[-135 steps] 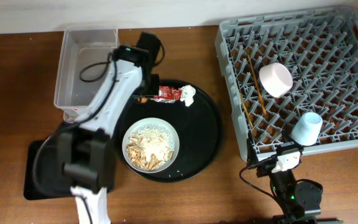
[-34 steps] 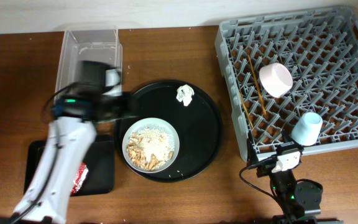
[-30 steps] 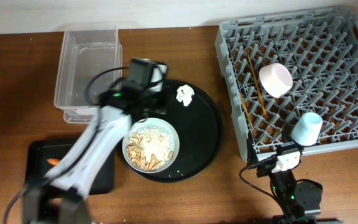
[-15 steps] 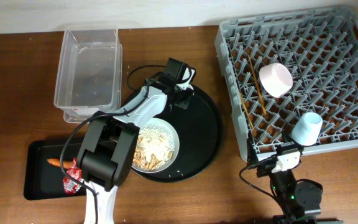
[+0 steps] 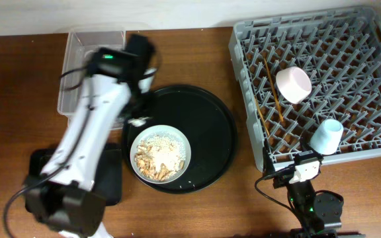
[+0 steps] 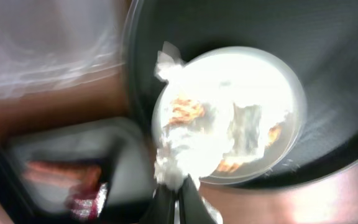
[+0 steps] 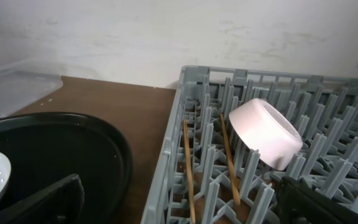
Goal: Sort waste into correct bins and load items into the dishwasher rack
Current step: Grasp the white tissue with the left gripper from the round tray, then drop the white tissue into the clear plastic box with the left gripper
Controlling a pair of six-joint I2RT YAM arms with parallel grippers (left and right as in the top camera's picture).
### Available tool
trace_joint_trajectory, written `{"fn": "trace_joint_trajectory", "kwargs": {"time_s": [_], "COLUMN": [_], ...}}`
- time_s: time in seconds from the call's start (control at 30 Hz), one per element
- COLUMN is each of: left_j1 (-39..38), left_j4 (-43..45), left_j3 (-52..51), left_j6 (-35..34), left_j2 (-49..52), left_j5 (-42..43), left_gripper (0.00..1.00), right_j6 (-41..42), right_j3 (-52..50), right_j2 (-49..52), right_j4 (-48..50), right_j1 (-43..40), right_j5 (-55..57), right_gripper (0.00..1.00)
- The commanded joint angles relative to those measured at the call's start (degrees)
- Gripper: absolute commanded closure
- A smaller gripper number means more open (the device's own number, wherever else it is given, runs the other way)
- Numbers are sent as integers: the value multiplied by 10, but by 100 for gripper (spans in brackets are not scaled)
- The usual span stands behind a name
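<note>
My left gripper point(image 5: 139, 114) is shut on the crumpled white tissue point(image 5: 136, 122) and holds it above the left rim of the round black tray. In the left wrist view the tissue point(image 6: 171, 167) hangs at the fingertips point(image 6: 179, 198). Below it are the pale grey plate point(image 6: 294, 93) of beige food scraps point(image 6: 185, 112) and the shallow black tray point(image 6: 123, 162), which holds the carrot point(image 6: 61, 171) and red wrapper point(image 6: 84, 200). The clear tub point(image 5: 88, 66) is to the left. My right gripper point(image 7: 185, 208) is open and empty at the grey rack's point(image 5: 369, 59) front corner. The rack holds the bowl point(image 5: 293, 84), cup point(image 5: 326, 135) and chopsticks point(image 5: 270, 86).
The large round black tray point(image 5: 210, 139) carries the plate point(image 5: 184, 142) of scraps point(image 5: 159, 155). My left arm covers most of the shallow black tray point(image 5: 38, 165) in the overhead view. The right wrist view shows the bowl point(image 7: 266, 132) and chopsticks point(image 7: 188, 168) in the rack point(image 7: 194, 93).
The wrapper and carrot went from the round tray into the shallow black tray. My left gripper then took the tissue from the round tray's far side and moved it left. The right arm is still.
</note>
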Motion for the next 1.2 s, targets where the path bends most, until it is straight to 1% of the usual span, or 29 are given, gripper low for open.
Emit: {"fn": "trace_joint_trajectory", "kwargs": {"time_s": [0.0,0.07,0.17,0.23,0.27,0.3,0.33,0.37,0.43,0.47,0.5,0.53,0.57,0.67,0.7,0.77,0.9,0.97,1.03,1.1,1.17], "left_j1": [92,129,217,281,305,331,341,347,348,348,344,320,305,297,298,297,285,273,271,271,271], "left_j4": [-30,-7,111,189,216,247,254,256,241,231,211,203,201,174,158,154,186,217,259,335,409], "left_j3": [-54,-121,-316,-398,-422,-453,-462,-460,-432,-418,-380,-333,-319,-318,-322,-340,-419,-467,-508,-551,-580], "left_j6": [-66,-80,-117,-116,-116,-116,-116,-114,-114,-114,-114,-109,-101,-102,-103,-115,-118,-115,-115,-115,-115], "left_j2": [-37,-66,-154,-174,-174,-173,-173,-174,-183,-186,-196,-213,-223,-229,-228,-228,-228,-228,-228,-227,-225], "left_j5": [-33,-33,-26,2,14,30,40,40,55,61,83,87,87,74,61,53,86,115,112,111,107], "left_gripper": [100,99,100,100,100,97,82,75,44,43,40,40,40,39,37,34,34,32,30,30,33], "right_j6": [4,4,4,4,4,4,4,4,4,4,4,4,4,4,4,4,4,4,4,4,4], "right_j3": [-4,-4,-4,-4,-4,-4,-4,-4,-4,-4,-4,-4,-4,-4,-4,-4,-4,-4,-4,-4,-4], "right_j2": [-4,-4,-4,-4,-4,-4,-4,-4,-4,-4,-4,-4,-4,-4,-4,-4,-4,-4,-4,-4,-4], "right_j4": [-1,-1,-1,-1,-1,-2,-1,-1,-1,-1,-1,-1,-1,-1,-2,-1,-2,-2,-1,-2,-2], "right_j1": [-4,-4,-4,-4,-4,-4,-4,-4,-4,-4,-4,-4,-4,-4,-4,-4,-4,-4,-4,-4,-4], "right_j5": [-5,-5,-5,-5,-5,-5,-5,-5,-5,-5,-5,-5,-5,-5,-5,-5,-5,-5,-5,-5,-5], "right_gripper": [2,2,2,2,2,2,2,2,2,2,2,2,2,2,2,2,2,2,2,2,2]}}
